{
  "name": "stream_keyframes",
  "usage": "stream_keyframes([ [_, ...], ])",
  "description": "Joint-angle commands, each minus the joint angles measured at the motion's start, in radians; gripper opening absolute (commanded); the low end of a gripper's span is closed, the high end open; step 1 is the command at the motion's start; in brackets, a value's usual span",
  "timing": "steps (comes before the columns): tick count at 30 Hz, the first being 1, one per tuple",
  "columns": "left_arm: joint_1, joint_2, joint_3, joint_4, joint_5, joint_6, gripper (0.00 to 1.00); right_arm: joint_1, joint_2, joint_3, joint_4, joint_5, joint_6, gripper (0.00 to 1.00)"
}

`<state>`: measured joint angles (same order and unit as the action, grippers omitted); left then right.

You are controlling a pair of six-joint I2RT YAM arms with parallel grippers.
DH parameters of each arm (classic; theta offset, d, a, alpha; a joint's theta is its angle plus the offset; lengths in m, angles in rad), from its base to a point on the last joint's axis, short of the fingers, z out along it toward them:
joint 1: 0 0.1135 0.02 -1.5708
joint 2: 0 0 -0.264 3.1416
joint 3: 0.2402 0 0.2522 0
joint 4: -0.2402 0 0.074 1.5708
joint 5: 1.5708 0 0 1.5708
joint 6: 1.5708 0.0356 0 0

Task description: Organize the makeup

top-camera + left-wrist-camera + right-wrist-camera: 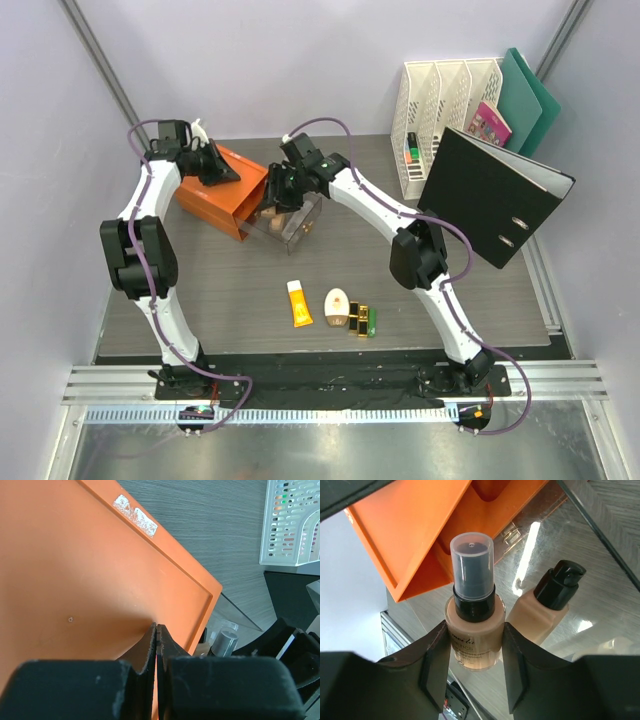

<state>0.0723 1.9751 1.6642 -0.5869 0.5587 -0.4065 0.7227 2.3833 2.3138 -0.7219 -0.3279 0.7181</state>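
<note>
Right wrist view: my right gripper (474,652) has its fingers narrowed onto a clear-capped foundation bottle (474,625), pads touching its beige body, holding it upright in the clear drawer (605,585) just beside a second bottle (547,607). I judge I am standing it there. My left gripper (156,635) is pinched fully together, its tips on the orange box (90,570), likely steadying it. The orange-yellow tube (299,303), compact (338,308) and lipsticks (358,318) lie on the table (480,310), close together.

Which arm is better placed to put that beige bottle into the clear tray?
Right: the right gripper clasps the foundation bottle at the clear tray; the left gripper is shut, pressed on the orange box.
</note>
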Motion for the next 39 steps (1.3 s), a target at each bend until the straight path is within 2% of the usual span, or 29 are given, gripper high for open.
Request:
stream_keyframes([
  [1, -0.002, 0.140, -0.127, -0.384, -0.226, 0.109, 0.00, 0.006, -0.053, 0.030, 0.050, -0.005, 0.012, 0.51],
  [5, -0.002, 0.140, -0.124, -0.386, -0.226, 0.109, 0.00, 0.006, -0.075, 0.013, 0.047, 0.001, 0.003, 0.59],
  [9, 0.000, 0.142, -0.118, -0.390, -0.224, 0.113, 0.00, 0.006, -0.088, -0.002, 0.044, -0.002, 0.006, 0.61],
  [13, 0.000, 0.142, -0.118, -0.390, -0.218, 0.115, 0.00, 0.006, -0.168, -0.045, 0.021, 0.048, -0.041, 0.60],
  [19, -0.002, 0.137, -0.121, -0.387, -0.215, 0.115, 0.00, 0.006, -0.406, -0.212, -0.135, 0.213, -0.201, 0.58],
  [22, -0.002, 0.134, -0.124, -0.383, -0.217, 0.112, 0.00, 0.006, -0.518, -0.338, -0.224, 0.279, -0.249, 0.57],
  [23, 0.000, 0.134, -0.126, -0.381, -0.215, 0.112, 0.00, 0.004, -0.542, -0.428, -0.234, 0.283, -0.272, 0.57],
  [25, 0.000, 0.134, -0.127, -0.380, -0.215, 0.110, 0.00, 0.006, -0.624, -0.528, -0.251, 0.274, -0.281, 0.57],
  [26, 0.000, 0.134, -0.126, -0.380, -0.214, 0.109, 0.00, 0.006, -0.648, -0.629, -0.249, 0.254, -0.290, 0.57],
  [31, 0.000, 0.131, -0.133, -0.378, -0.214, 0.109, 0.00, 0.026, -0.687, -0.870, -0.258, 0.141, -0.305, 0.57],
  [39, 0.000, 0.122, -0.155, -0.372, -0.214, 0.109, 0.00, 0.041, -0.607, -0.995, -0.217, 0.043, -0.355, 0.59],
])
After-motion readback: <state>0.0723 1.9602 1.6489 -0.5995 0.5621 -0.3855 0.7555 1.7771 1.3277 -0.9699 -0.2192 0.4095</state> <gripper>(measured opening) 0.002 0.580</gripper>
